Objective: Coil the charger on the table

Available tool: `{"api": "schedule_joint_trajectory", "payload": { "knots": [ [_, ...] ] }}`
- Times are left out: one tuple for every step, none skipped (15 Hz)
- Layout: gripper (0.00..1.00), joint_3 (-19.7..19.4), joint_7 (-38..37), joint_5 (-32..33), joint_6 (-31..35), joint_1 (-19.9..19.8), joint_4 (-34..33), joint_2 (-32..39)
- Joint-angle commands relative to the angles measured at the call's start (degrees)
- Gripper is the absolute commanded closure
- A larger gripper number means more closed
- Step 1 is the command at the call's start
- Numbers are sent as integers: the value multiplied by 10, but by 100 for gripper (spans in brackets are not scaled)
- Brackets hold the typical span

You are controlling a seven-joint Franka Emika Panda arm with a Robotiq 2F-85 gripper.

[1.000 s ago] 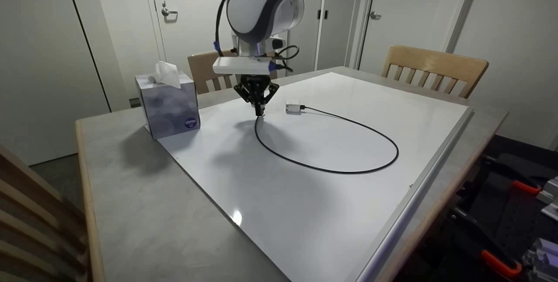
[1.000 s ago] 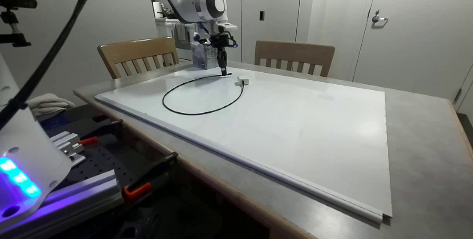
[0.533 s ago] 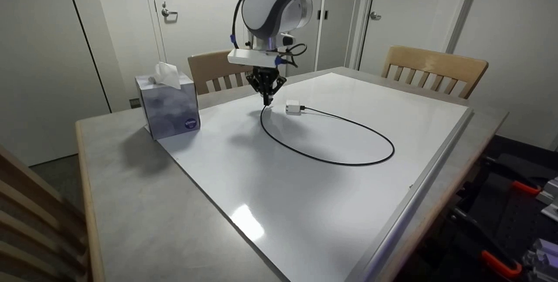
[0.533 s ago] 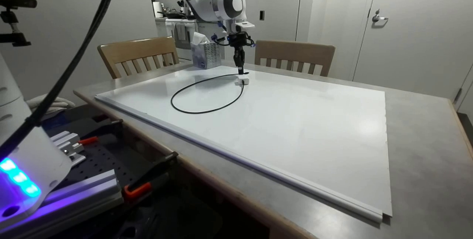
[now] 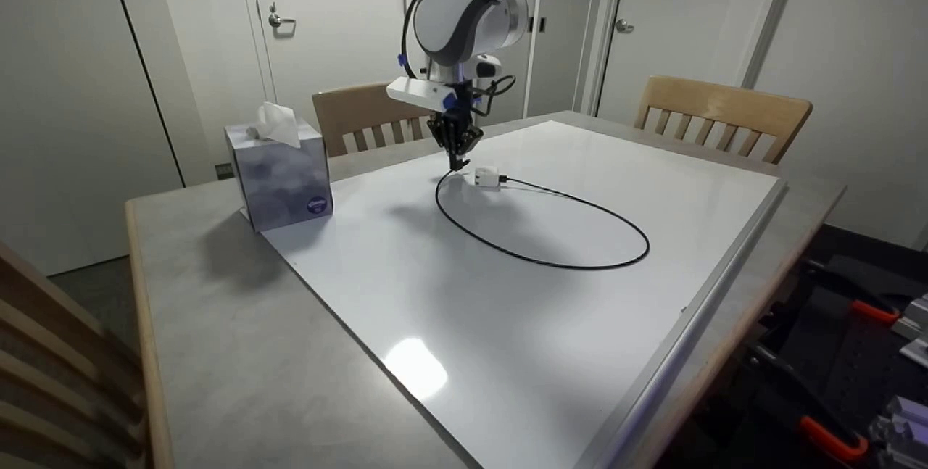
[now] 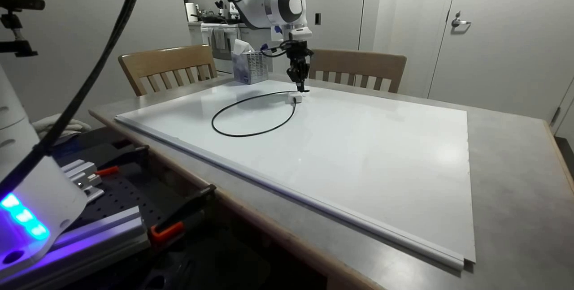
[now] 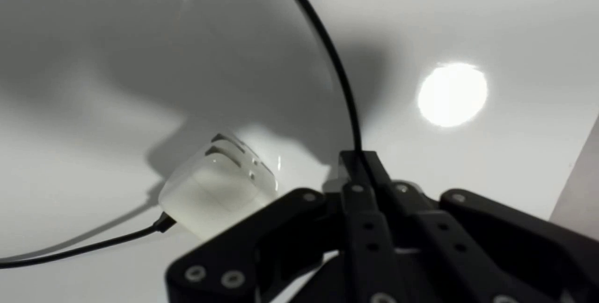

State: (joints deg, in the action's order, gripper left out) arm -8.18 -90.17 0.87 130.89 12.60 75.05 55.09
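While the fingers (image 7: 358,203) pinch tight together, cable (image 7: 341,74) gripped between — near one end, looping away

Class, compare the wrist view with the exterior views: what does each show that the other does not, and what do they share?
Wrist view only: the black cable gripped in the shut pincer, seen close up; a round glare beside it.
Exterior views only: tissue box, wooden chairs, robot arm.
Both: black cable, pincer, white charger block, glossy panel.

Wrist view closest; table (image 5: 551,331) in all
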Motion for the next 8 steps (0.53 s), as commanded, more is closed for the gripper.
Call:
{"api": "schedule_joint_trajectory", "payload": {
  "knots": [
    [96, 4, -2, 4, -2, -3, -3, 1],
    [96, 4, -2, 4, -2, -2, -3, 1],
    [99, 5, -2, 4, -2, -2, -3, 1],
    [99, 1, -13, 2, -19, -2, -14, 7],
    [99, -7, -47, -5, -42, -1, -22, 9],
    [99, -11, -81, -13, -44, -4, -24, 8],
    [99, -15, -112, -13, -51, -5, -27, 7],
    [99, -18, -142, -12, -53, -7, -32, 7]
  ]
}}
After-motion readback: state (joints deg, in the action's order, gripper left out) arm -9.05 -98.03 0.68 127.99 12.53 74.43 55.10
